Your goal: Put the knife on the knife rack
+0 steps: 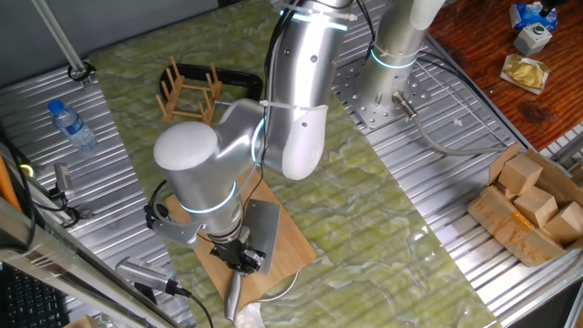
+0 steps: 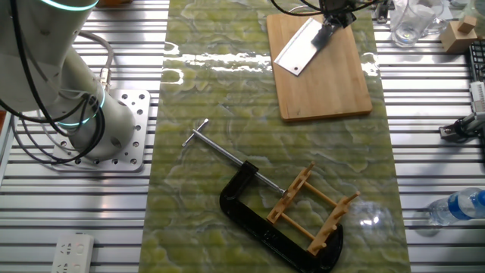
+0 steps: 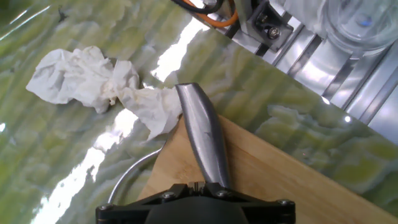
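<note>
The knife is a cleaver with a grey blade (image 1: 260, 232) and a slim silver handle (image 3: 202, 130), and it lies over the bamboo cutting board (image 1: 293, 253) at the near end of the table. In the other fixed view its blade (image 2: 298, 47) shows on the board (image 2: 326, 87). My gripper (image 1: 240, 257) stands over the knife with its jaws close together on the handle where it meets the blade; it also shows in the hand view (image 3: 205, 185). The knife rack (image 1: 189, 91), light-brown dowel pegs on a frame, stands far off across the green mat and also shows in the other fixed view (image 2: 314, 206).
A black C-clamp (image 2: 254, 216) with a steel bar lies around the rack. A crumpled white tissue (image 3: 93, 78) lies beyond the handle's tip. A water bottle (image 1: 71, 125) lies at the left. A box of wooden blocks (image 1: 533, 205) sits at the right. A glass (image 2: 413, 21) stands by the board.
</note>
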Controlling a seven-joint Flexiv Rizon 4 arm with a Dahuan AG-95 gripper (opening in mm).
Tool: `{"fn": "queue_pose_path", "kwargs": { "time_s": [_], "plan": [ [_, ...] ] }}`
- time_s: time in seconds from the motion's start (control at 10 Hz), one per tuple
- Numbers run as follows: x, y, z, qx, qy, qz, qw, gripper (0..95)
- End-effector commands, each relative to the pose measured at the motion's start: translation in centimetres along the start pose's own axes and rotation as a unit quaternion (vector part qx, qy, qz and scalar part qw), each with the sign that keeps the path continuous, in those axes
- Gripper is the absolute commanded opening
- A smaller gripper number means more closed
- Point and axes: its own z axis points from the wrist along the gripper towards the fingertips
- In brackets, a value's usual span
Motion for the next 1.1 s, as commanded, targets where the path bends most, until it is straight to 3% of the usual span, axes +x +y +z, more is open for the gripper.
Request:
{"fn": "queue_pose_path", "kwargs": {
  "time_s": [0.1, 0.6, 0.9, 1.1],
  "plan": [
    [0.3, -0.4, -0.2, 0.003, 0.005, -0.015, 0.9999, 0.0],
    [0.9, -1.1, -0.6, 0.003, 0.006, -0.029, 0.9996, 0.0],
    [0.1, -0.8, -0.4, -0.003, -0.002, -0.01, 0.9999, 0.0],
    [-0.6, -0.6, -0.4, 0.011, 0.001, 0.005, 0.9999, 0.0]
  ]
}}
